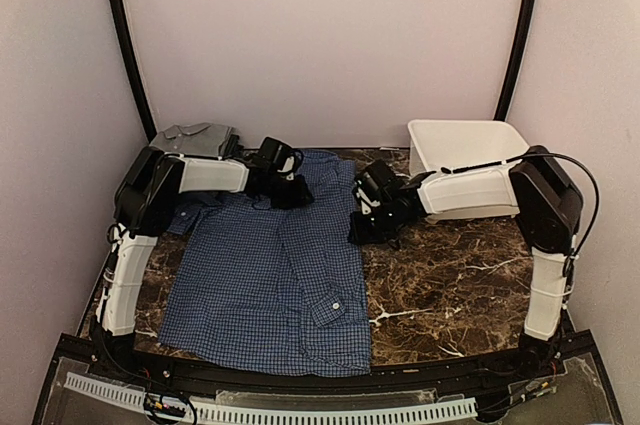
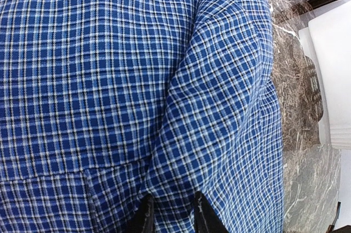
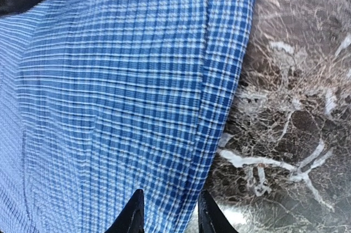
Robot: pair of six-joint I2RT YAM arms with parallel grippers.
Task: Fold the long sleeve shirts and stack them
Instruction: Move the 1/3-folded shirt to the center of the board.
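Observation:
The blue checked long sleeve shirt (image 1: 270, 285) lies spread over the left half of the marble table (image 1: 450, 285), back up. My left gripper (image 1: 293, 192) is at its far end near the collar, with its black fingertips (image 2: 204, 217) part open at the check cloth. At the shirt's right edge, my right gripper (image 1: 363, 228) has that hem (image 3: 219, 96) between its fingertips (image 3: 207, 216). The grey long sleeve shirt (image 1: 195, 138) sits folded at the back left corner, behind the left arm.
A white plastic tub (image 1: 465, 140) stands at the back right, behind the right arm, and its edge shows in the left wrist view (image 2: 332, 52). Bare marble (image 3: 290, 107) lies to the right of the blue shirt. Walls close in the back and both sides.

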